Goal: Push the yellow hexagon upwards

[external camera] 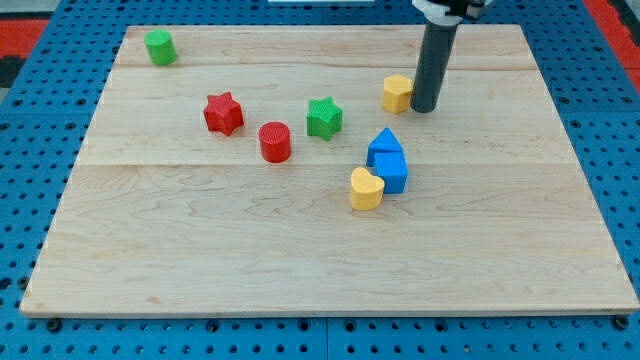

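The yellow hexagon [397, 93] lies near the view's top, right of centre, on the wooden board [200, 250]. My tip [424, 108] stands on the board right beside the hexagon's right side, touching or nearly touching it. The dark rod rises from there to the view's top edge.
A green star [324, 117] lies left of the hexagon. A red cylinder [275, 142] and a red star [224, 113] lie further left. A green cylinder [160, 47] is at the top left. Two blue blocks [386, 146] [391, 172] and a yellow heart-like block [366, 188] cluster below my tip.
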### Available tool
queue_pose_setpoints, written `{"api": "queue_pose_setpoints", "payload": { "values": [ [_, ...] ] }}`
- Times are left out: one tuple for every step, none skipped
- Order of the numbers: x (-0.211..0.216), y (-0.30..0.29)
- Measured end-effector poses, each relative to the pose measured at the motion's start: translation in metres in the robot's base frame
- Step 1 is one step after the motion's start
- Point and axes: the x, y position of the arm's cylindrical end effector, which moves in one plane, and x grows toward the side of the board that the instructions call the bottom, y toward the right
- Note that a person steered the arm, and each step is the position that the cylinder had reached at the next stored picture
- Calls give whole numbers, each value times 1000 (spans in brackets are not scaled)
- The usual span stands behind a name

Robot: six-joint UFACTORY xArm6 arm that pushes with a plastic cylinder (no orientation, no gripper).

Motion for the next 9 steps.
{"api": "queue_pose_setpoints", "payload": {
  "values": [
    [-56, -52],
    [-72, -102],
    [-8, -79],
    [-9, -117],
    [-47, -119],
    [-72, -143],
    [-56, -163],
    [-57, -172],
    [-74, -141]
  ]
}}
